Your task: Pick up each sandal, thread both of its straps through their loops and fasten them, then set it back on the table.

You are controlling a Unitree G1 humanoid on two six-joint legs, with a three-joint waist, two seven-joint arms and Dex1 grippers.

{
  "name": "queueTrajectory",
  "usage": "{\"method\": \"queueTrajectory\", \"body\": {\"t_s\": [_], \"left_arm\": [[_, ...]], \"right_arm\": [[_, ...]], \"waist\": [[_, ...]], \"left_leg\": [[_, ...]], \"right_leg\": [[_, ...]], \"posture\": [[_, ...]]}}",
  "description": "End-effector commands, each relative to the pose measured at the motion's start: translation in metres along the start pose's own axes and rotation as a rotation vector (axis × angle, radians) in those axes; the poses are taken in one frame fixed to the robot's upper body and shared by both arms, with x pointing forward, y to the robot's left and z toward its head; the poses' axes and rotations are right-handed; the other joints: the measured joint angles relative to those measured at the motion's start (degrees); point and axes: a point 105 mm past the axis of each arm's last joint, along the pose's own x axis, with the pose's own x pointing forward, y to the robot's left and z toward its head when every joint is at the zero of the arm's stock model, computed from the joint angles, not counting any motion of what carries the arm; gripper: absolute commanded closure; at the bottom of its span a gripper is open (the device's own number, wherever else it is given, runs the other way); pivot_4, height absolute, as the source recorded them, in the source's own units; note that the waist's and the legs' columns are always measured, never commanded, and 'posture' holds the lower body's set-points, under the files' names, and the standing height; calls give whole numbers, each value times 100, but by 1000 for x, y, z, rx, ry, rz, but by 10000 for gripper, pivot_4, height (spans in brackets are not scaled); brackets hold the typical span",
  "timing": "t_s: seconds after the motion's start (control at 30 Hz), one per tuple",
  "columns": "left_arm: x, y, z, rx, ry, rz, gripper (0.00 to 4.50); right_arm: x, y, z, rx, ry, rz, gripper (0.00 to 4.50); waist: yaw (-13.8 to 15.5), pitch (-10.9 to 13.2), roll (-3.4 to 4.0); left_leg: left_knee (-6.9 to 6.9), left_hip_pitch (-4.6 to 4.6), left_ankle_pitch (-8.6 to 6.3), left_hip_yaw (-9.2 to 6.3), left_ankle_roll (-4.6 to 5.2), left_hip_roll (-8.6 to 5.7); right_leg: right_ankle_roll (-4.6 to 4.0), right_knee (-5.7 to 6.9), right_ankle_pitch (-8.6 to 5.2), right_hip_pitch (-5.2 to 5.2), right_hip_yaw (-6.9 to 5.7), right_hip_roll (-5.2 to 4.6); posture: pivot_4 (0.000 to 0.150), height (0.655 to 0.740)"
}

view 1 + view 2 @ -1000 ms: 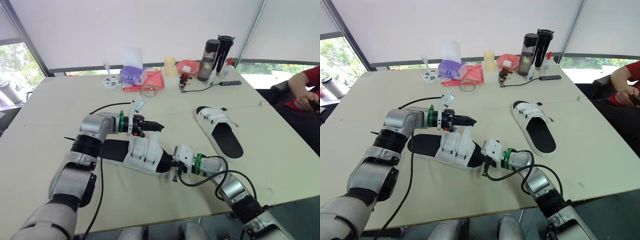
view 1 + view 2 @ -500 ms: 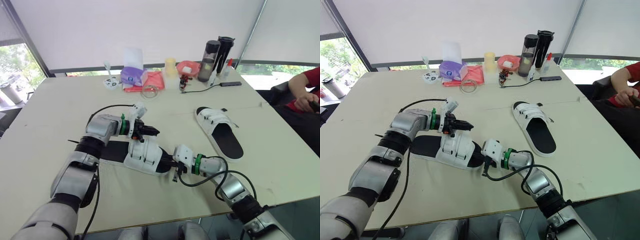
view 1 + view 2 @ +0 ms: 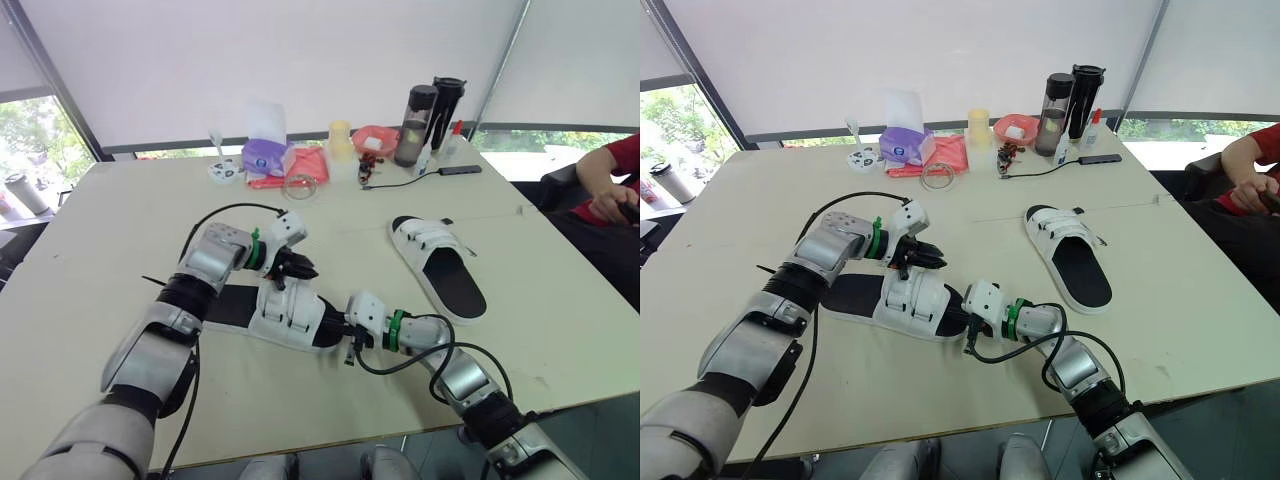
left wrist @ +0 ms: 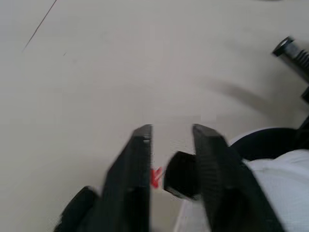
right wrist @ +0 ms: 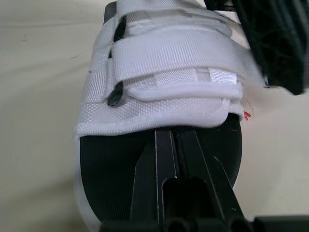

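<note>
The near sandal point(image 3: 285, 315), white straps on a black sole, lies flat on the table point(image 3: 110, 230). My left gripper point(image 3: 300, 269) tilts down over the far edge of its straps, open by a narrow gap; in the left wrist view the left gripper point(image 4: 169, 133) has the white strap point(image 4: 273, 181) just beside it and nothing clamped. My right gripper point(image 3: 336, 325) is shut at the toe end, and the right wrist view shows the right gripper point(image 5: 175, 133) lying on the black insole point(image 5: 116, 164) in front of both straps point(image 5: 169, 67). A second sandal point(image 3: 437, 265) lies to the right.
Along the table's far edge stand two dark bottles point(image 3: 430, 115), a purple tissue box point(image 3: 266, 152), a red cloth point(image 3: 305, 160), a yellow cup point(image 3: 340, 132) and a pink bowl point(image 3: 376, 135). A black cable point(image 3: 215, 215) loops by my left arm. A person's red sleeve point(image 3: 615, 160) is at the right.
My left gripper has swung from pointing level to the right above the sandal to tilting down at its straps, with the forearm moved a little to the right. The right arm has stayed put.
</note>
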Motion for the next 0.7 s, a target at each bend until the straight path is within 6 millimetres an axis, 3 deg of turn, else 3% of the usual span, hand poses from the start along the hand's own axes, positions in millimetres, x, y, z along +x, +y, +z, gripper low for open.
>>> {"method": "queueTrajectory", "body": {"t_s": [0.03, 0.13, 0.23, 0.37, 0.47, 0.57, 0.7], "left_arm": [[-7, 8, -6, -36, 9, 45, 14170], [-14, 13, -4, -53, -13, 83, 483], [-27, 25, 6, -69, -80, 174, 483], [-56, 37, 42, -206, -330, 217, 483], [-73, 37, 53, -275, -446, 205, 483], [-109, 26, 48, -374, -579, 155, 483], [-124, 7, 15, -349, -552, 235, 483]], "right_arm": [[-21, 27, -89, 163, 345, 23, 45000], [-21, 27, -89, 163, 344, 21, 45000], [-22, 24, -88, 156, 335, 3, 45000], [-25, 13, -79, 142, 300, -57, 45000], [-28, 3, -71, 137, 268, -104, 45000], [-42, -20, -43, 110, 185, -219, 45000], [-66, -26, -18, 116, 139, -285, 45000]], "waist": [[-1, -3, 2], [-10, 2, -11], [-8, 5, -13], [5, 26, -31], [20, 40, -45], [18, 84, -27], [104, 136, 6]], "left_leg": [[0, 1, 0, -1, 0, 0], [-1, 2, 0, -4, 0, 0], [-1, 4, 0, -4, 0, 0], [0, 0, 0, -8, 0, -1], [0, -1, 0, -10, 0, -3], [1, -11, 0, -10, 0, -8], [2, -25, 12, 5, 11, -44]], "right_leg": [[0, 1, 0, 0, 0, 0], [1, 3, 1, -2, 0, 3], [2, 6, 1, -2, 0, 3], [3, 16, 2, -8, 0, 3], [4, 17, 2, -8, -1, 3], [8, 18, 5, -12, 0, 1], [51, 65, 9, -31, 27, -12]], "posture": [[1500, 7400], [1500, 7400], [1500, 7400], [1500, 7400], [1500, 7400], [1500, 7400], [1500, 7400]]}}
